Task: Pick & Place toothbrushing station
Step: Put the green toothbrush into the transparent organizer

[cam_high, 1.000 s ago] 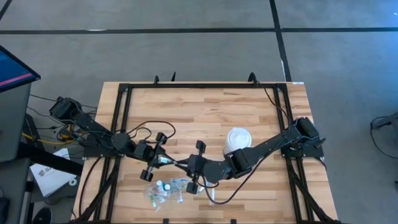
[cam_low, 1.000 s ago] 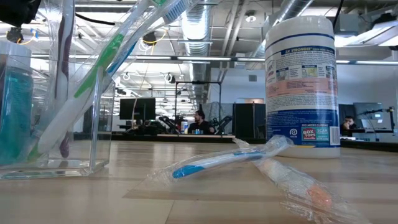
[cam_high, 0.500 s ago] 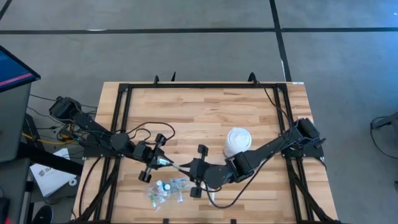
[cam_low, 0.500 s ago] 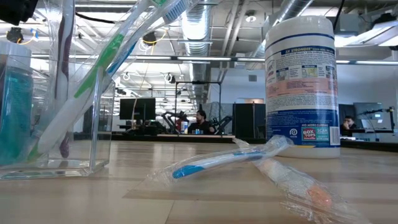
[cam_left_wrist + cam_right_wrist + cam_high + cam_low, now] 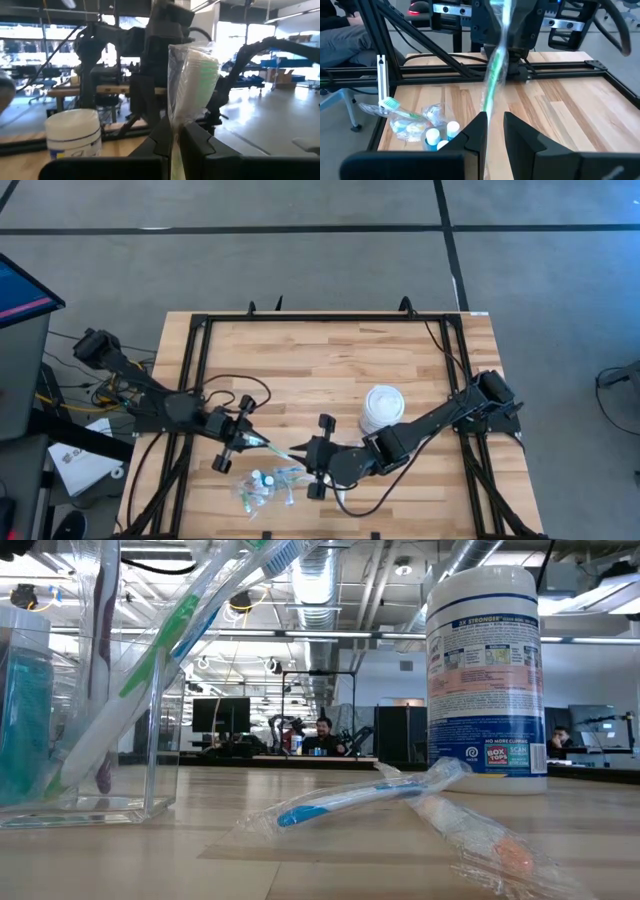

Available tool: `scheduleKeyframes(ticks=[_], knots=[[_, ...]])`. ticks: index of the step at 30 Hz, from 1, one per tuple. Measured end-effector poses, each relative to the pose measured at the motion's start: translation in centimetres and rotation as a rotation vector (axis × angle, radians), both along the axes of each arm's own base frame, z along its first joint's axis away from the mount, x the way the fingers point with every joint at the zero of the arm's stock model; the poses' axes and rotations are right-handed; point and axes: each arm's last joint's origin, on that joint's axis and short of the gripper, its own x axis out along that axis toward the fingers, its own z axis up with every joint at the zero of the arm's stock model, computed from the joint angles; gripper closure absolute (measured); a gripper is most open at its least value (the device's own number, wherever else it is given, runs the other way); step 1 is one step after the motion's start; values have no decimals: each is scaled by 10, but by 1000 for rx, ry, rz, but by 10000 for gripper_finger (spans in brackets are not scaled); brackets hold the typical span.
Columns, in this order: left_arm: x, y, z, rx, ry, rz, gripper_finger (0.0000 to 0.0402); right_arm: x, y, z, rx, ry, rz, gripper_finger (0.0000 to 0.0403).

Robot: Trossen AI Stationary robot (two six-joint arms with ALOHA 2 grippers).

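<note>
Left gripper (image 5: 243, 442) clamped tight on one end of a green-accented wrapped toothbrush (image 5: 275, 449), above the middle of the table (image 5: 330, 360). Right gripper (image 5: 313, 457) slightly open around the other end. Bottles (image 5: 262, 480) and more toothbrushes (image 5: 288, 477) just beneath.

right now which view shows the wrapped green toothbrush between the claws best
The right wrist view: the wrapped green toothbrush runs full length from its claw toward the left one. Left wrist shows it close-up; high view tiny; low view not identifiable.
</note>
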Motion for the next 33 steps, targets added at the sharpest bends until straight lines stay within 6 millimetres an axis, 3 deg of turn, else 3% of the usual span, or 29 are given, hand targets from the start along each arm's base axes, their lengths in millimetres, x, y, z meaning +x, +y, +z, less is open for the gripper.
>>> scheduleKeyframes(ticks=[18, 33], knots=[[-11, 0, -5, -62, 142, -21, 396, -6, 7, -4, -13, 37, 17, 348], [-33, 8, 2, -112, 201, -56, 395, -7, 9, -5, 2, 48, 12, 348]])
